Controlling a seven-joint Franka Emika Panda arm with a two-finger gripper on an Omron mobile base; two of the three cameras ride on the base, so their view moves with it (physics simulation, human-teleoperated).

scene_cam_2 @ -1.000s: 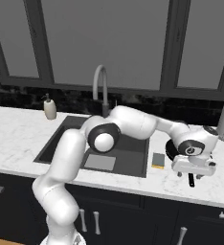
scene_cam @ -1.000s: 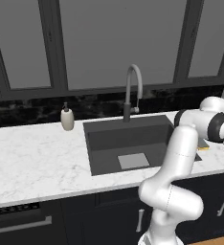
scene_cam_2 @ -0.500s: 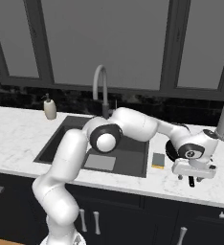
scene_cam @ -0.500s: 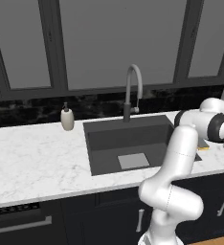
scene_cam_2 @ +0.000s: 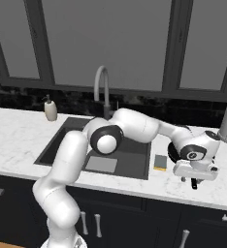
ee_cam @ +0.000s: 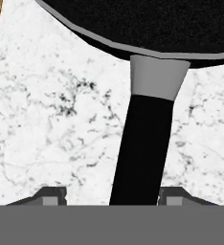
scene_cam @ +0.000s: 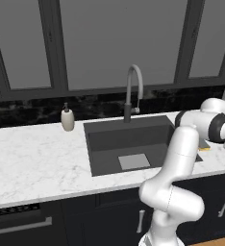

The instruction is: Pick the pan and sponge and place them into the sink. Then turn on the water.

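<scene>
Hand view: spread pincer (ee_cam: 112, 196) straddles pan (ee_cam: 147, 21) handle, marble counter (ee_cam: 47, 119) bare on both sides.

Black pan (ee_cam: 147, 28), sponge (scene_cam_2: 160, 162) beside sink (scene_cam_2: 72, 140)

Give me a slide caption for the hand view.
Hand straddling the pan handle above the marble counter.

Two rear base views sharing the sink (scene_cam: 129, 144) — hand view close over counter (ee_cam: 51, 119)
</scene>
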